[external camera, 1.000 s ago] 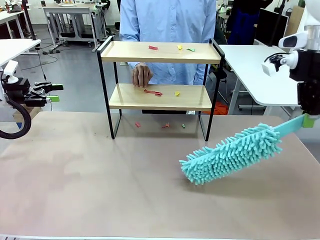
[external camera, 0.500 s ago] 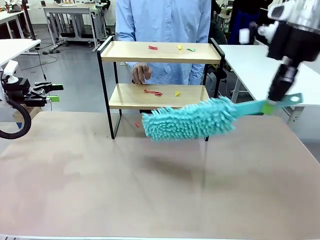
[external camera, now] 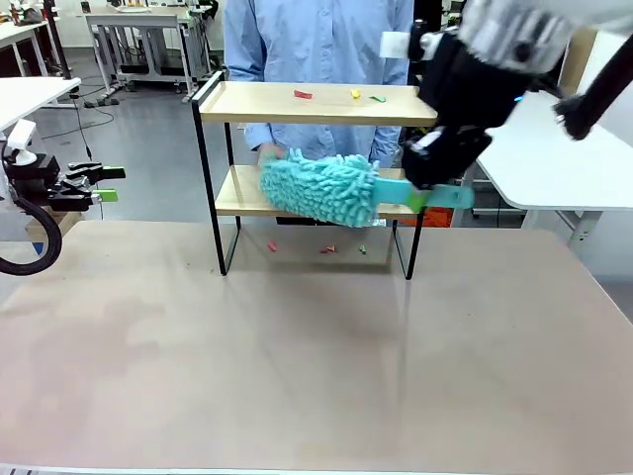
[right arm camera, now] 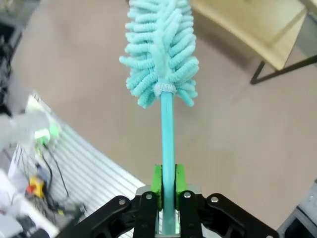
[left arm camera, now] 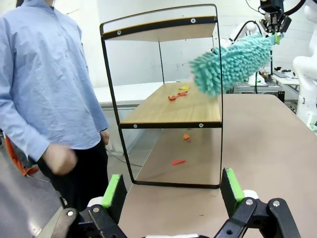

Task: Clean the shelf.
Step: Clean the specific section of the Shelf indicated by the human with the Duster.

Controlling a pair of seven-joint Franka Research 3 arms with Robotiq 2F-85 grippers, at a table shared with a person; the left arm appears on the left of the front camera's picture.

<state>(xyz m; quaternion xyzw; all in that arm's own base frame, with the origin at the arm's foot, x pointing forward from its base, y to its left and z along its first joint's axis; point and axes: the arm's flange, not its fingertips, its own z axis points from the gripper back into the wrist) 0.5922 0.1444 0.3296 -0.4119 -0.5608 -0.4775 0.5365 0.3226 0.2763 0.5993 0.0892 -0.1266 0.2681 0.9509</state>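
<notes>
Beige table [external camera: 297, 376] bears the shelf [external camera: 257, 102]; right pincer [right arm camera: 167, 181] clamps duster [external camera: 321, 188], left pincer [left arm camera: 172, 188] apart.

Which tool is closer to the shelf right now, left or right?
Right. The right tool, shut on the duster, is at the shelf, by its right front post at the lower board. The left tool hangs open far to its left.

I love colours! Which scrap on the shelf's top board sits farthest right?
The green scrap; the yellow one and the red one lie left of it.
</notes>
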